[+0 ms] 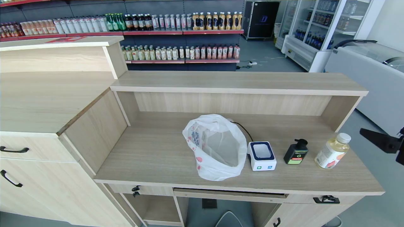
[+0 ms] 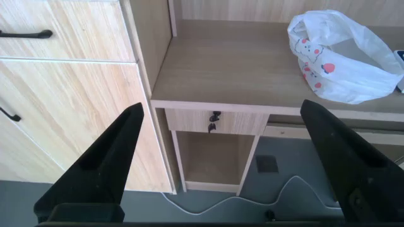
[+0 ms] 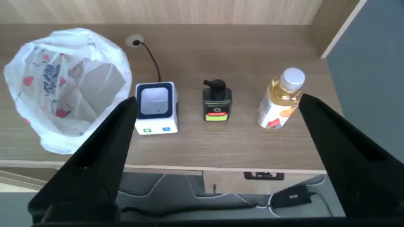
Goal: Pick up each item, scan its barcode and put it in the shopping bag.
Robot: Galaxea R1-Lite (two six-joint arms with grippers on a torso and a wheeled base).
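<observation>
Bright, even light; the shopping bag (image 1: 217, 148) casts a faint shadow on the bench (image 1: 151, 157). Head view bows at its edges; the freezer (image 1: 356, 69) at two o'clock glares white.

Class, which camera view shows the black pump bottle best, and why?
The right wrist view: the black pump bottle stands near centre, label facing the camera. The head view has it off to one side, seen at an angle. The left wrist view faces the shopping bag instead.
</observation>
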